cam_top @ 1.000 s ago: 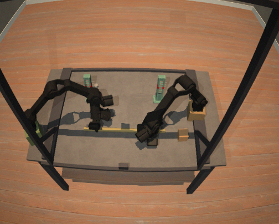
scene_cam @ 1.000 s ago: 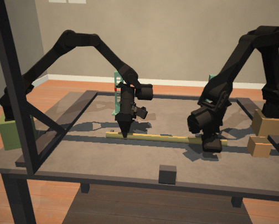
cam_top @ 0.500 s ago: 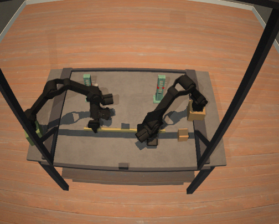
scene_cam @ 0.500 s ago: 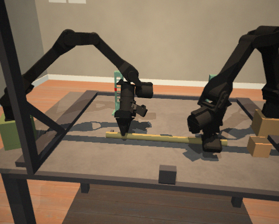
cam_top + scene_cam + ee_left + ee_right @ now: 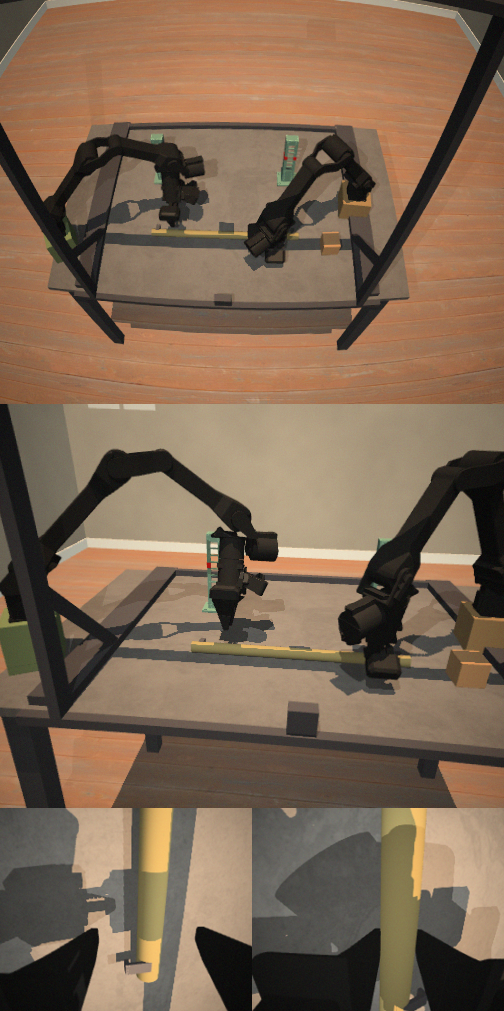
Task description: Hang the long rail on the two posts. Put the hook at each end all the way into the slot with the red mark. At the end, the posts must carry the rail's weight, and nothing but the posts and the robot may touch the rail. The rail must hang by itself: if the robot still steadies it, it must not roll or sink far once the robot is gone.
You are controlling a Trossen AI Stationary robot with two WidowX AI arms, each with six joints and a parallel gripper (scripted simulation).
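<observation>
Rail (image 5: 200,233) (image 5: 280,651) (image 5: 154,899) (image 5: 399,908) without readable writing, olive band near end

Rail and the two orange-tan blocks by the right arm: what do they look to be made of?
The rail looks like painted metal or plastic: even yellow, smooth and rounded, no grain or seams. The small block and the larger block could be wood or plastic: flat tan faces, matte, no grain readable at this size.
</observation>
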